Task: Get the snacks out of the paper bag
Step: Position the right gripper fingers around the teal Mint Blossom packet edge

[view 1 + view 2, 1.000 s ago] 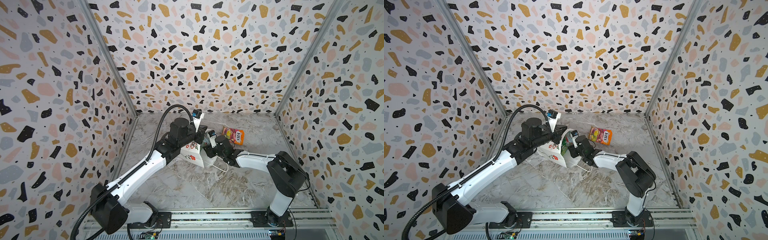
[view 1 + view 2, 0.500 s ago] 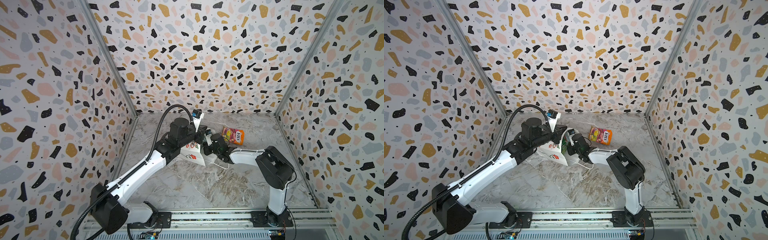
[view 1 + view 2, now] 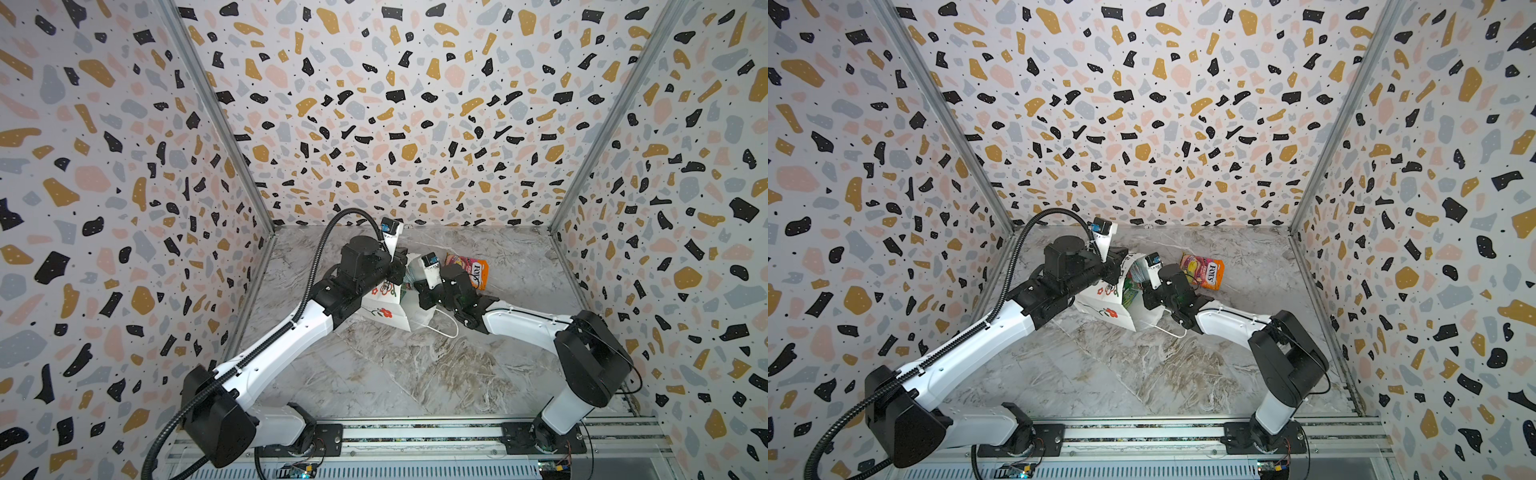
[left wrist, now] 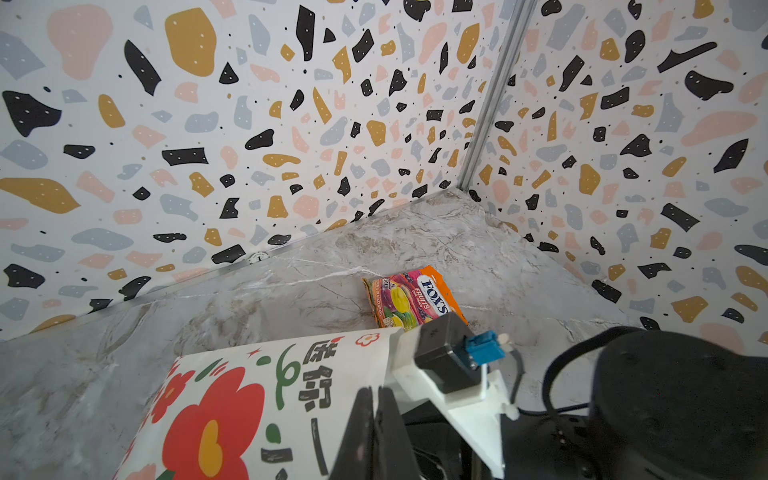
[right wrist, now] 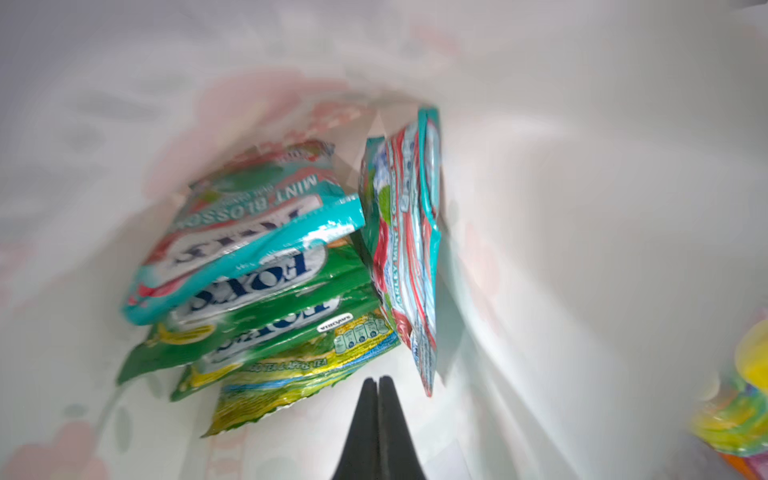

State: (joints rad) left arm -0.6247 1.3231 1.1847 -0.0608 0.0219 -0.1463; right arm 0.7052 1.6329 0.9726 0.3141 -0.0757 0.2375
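Nosing inside paper bag [image 5: 582,187], right claw [image 5: 378,387] now closed, earlier parted.

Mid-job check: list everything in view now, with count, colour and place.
paper bag: one, white with red flower, tilted, mid-table
teal packets: two, teal-red, inside the bag
green packets: apparently three, green-yellow, stacked inside the bag
orange packet: one, orange-pink, on the table beyond the bag
table: one, grey marble, under everything
left end effector: one, black, shut on the bag's rim
right end effector: one, black, shut empty inside the bag
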